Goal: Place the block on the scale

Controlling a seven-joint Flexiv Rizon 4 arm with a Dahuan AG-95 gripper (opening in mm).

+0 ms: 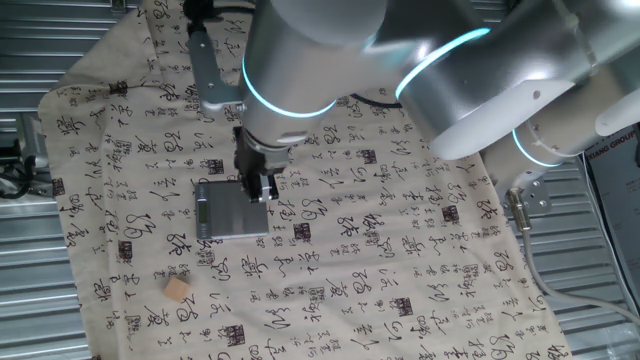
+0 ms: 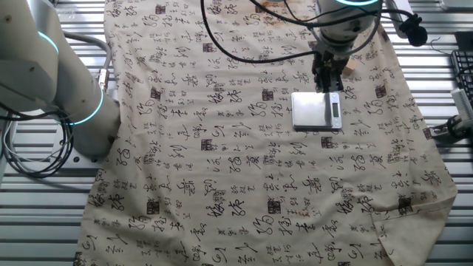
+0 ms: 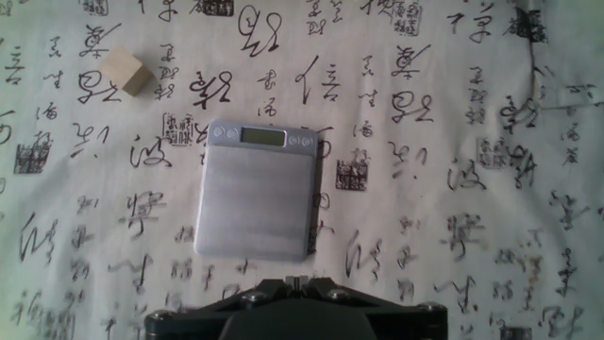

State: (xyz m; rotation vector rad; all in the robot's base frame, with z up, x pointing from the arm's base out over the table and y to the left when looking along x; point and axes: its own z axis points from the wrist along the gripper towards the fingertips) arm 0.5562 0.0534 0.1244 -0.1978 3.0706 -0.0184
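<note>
the block [image 1: 177, 289] sits loose on the printed cloth [image 1: 400, 260] that covers the table [image 1: 40, 300], well apart from the scale [image 1: 232, 208] and off one of its corners; in the hand view the block [image 3: 128, 73] is up at the top left, one corner turned toward the camera, nothing touching it. the scale [image 3: 257, 194] lies flat on the cloth with an empty plate, display strip along its far edge in the hand view, so the weighing surface is free to take the block. the pincer [image 1: 257, 184] hangs over the scale's edge, not over the block, holding nothing; whether its fingers are apart or together, cannot tell, they are dark and small in both fixed views and only the housing shows at the bottom of the hand view. in the other fixed view the pincer [image 2: 326, 77] is at the scale's [image 2: 316, 111] far side. judged: task not started, the pickup comes first, so the arm needs to travel to the block and come down square on its turned faces. wrinkled cloth could let the block tip or slide.
</note>
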